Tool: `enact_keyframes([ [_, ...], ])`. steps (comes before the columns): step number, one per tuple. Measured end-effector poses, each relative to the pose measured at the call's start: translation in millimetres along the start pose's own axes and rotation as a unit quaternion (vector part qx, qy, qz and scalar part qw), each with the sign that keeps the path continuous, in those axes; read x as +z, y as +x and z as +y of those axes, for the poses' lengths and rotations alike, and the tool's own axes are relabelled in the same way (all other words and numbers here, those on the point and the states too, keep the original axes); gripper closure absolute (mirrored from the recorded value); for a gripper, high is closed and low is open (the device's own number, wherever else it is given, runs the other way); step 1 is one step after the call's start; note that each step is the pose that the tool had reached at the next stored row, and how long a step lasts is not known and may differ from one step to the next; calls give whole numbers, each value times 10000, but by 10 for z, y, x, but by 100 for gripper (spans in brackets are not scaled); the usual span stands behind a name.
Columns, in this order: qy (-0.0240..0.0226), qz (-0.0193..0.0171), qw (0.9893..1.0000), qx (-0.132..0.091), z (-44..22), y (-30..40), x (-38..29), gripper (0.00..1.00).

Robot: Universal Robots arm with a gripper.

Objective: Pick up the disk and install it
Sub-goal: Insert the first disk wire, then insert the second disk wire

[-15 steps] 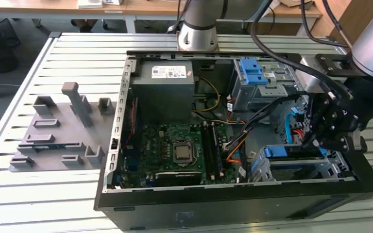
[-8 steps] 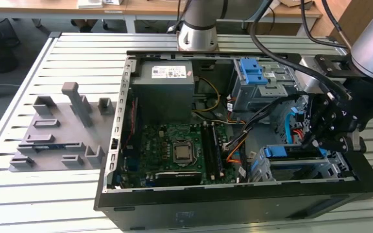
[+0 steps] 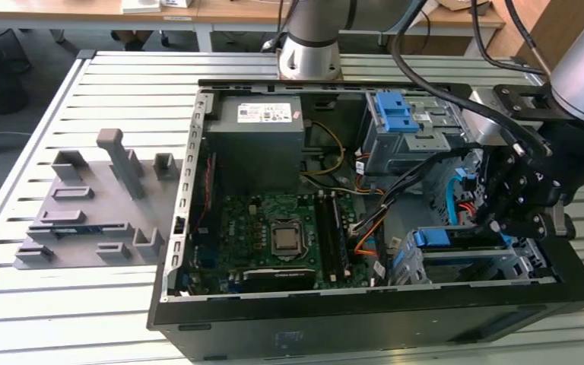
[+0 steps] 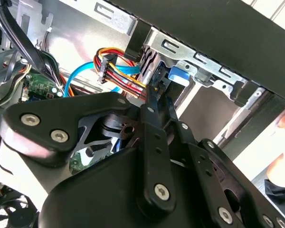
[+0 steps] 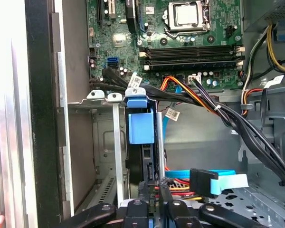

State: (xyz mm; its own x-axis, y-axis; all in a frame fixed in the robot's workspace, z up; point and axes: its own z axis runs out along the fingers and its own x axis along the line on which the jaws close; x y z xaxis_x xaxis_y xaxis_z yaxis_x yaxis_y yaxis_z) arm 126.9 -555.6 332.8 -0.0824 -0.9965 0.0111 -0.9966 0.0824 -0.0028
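The disk (image 5: 138,127) stands on edge inside the metal drive cage (image 5: 115,142) at the front corner of the open computer case (image 3: 373,312). Its blue carrier frame faces up between the cage rails. It also shows as a blue strip in the exterior view (image 3: 444,237) and as a blue tab in the second wrist view (image 4: 180,73). My gripper (image 5: 151,192) hangs over the disk's cabled end with its black fingers drawn together. In the second wrist view the gripper (image 4: 154,92) tapers to one narrow tip by the coloured wire plug. I cannot see if it touches the disk.
Black, orange and blue cables (image 5: 213,107) cross beside the cage. The motherboard (image 3: 271,236), the grey power-supply box (image 3: 261,137) and a light-blue latch piece (image 3: 398,114) sit in the case. A grey fixture plate (image 3: 89,205) lies at the exterior view's left. A hand (image 4: 282,166) is near the case wall.
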Motion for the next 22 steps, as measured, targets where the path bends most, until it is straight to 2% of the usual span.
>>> enact_keyframes([
  [5,0,-5,10000,0,0,1,-90,76],
  [9,-1,-11,10000,0,0,1,-91,78],
  [11,-1,-12,10000,0,0,1,-91,89],
  [22,-2,-19,10000,0,0,1,-92,89],
])
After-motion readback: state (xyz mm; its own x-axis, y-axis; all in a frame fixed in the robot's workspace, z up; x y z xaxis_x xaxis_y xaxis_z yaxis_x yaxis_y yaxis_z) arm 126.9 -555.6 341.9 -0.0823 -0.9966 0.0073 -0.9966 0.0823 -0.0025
